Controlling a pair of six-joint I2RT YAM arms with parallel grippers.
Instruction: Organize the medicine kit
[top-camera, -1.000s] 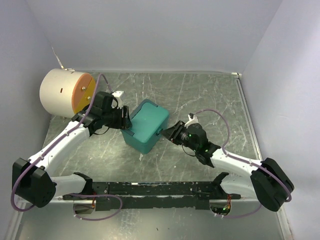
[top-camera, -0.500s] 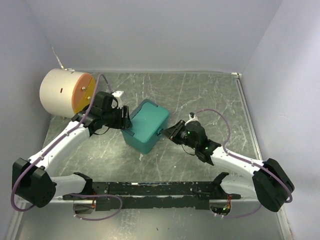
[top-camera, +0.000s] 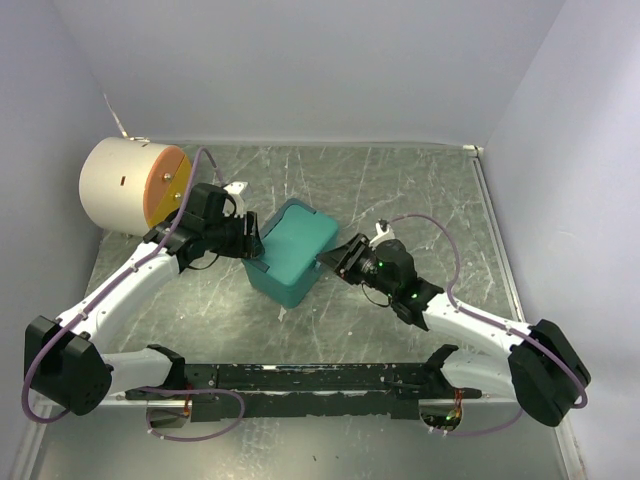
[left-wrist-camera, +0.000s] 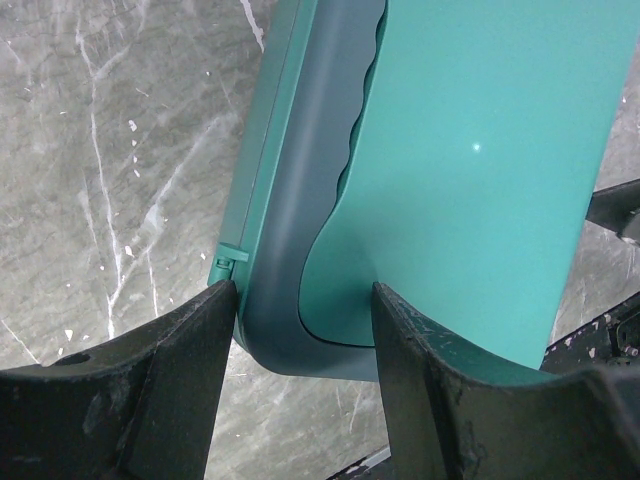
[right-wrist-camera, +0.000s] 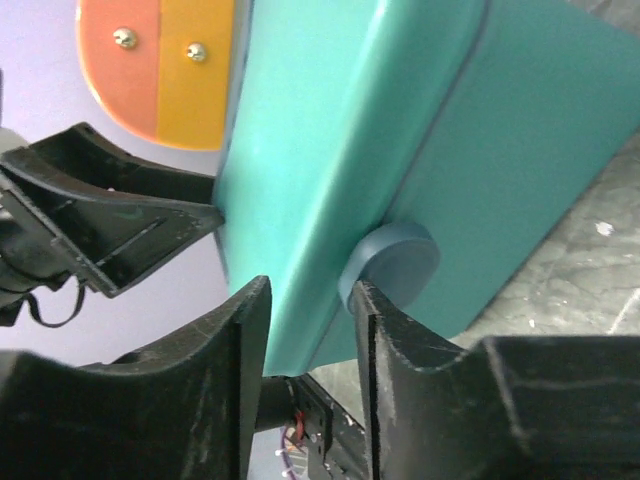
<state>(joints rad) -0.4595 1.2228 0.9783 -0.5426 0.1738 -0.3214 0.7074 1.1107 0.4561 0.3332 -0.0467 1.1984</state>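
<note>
The medicine kit (top-camera: 295, 245), a teal box with its lid down, lies askew in the middle of the table. My left gripper (top-camera: 252, 243) is shut on its near left corner. In the left wrist view one finger (left-wrist-camera: 190, 350) presses beside the hinge tab and the other lies on the lid, with the gripper (left-wrist-camera: 300, 290) straddling just the kit's rim. My right gripper (top-camera: 333, 262) is at the kit's right side. There it (right-wrist-camera: 308, 290) stands open astride the lid's edge, one finger (right-wrist-camera: 400, 340) against the round dark-blue latch knob (right-wrist-camera: 392, 260).
A big cream cylinder (top-camera: 120, 185) with an orange face (right-wrist-camera: 160, 60) stands at the back left, close behind my left arm. A black rail (top-camera: 320, 378) runs along the near edge. Walls close in the table at the back and on both sides.
My right gripper has risen a little at the kit's right side, closing a little on the way and opening again. The left gripper and the kit have not moved.
</note>
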